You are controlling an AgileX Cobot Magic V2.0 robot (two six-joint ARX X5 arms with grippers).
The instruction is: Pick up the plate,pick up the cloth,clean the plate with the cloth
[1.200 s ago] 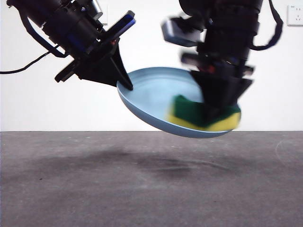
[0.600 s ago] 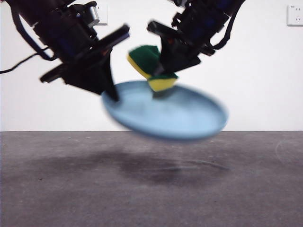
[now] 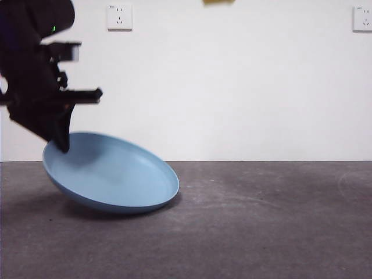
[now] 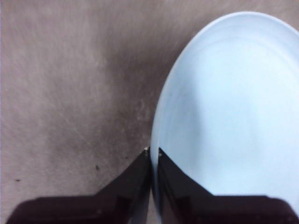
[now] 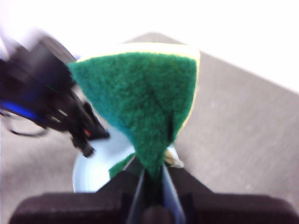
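Plate: a wide, shallow, light-blue plate [image 3: 110,174] is tilted, its lower edge resting on the grey table [image 3: 261,232] and its upper edge raised toward the left of the front view; its hollow side faces the camera.

Left gripper: the left gripper [image 3: 60,139] comes in from the upper left of the front view, large and dark. In the left wrist view its two black jaws are pressed together on the plate's rim [image 4: 154,158], one on each face of the thin edge.

Sponge: the yellow sponge with a dark green scouring layer [image 5: 140,98] is well above the plate and apart from it. In the front view only a yellow sliver [image 3: 218,2] shows at the top edge.

Right gripper: the right gripper [image 5: 152,175] has its jaws clamped on the sponge, squeezing its lower part so that the green face fans out beyond them. The picture is blurred.

Seen from the right wrist: the plate [image 5: 93,170] and the left arm [image 5: 42,100] lie beyond the sponge.

Backdrop: a white wall with two sockets [image 3: 119,17].
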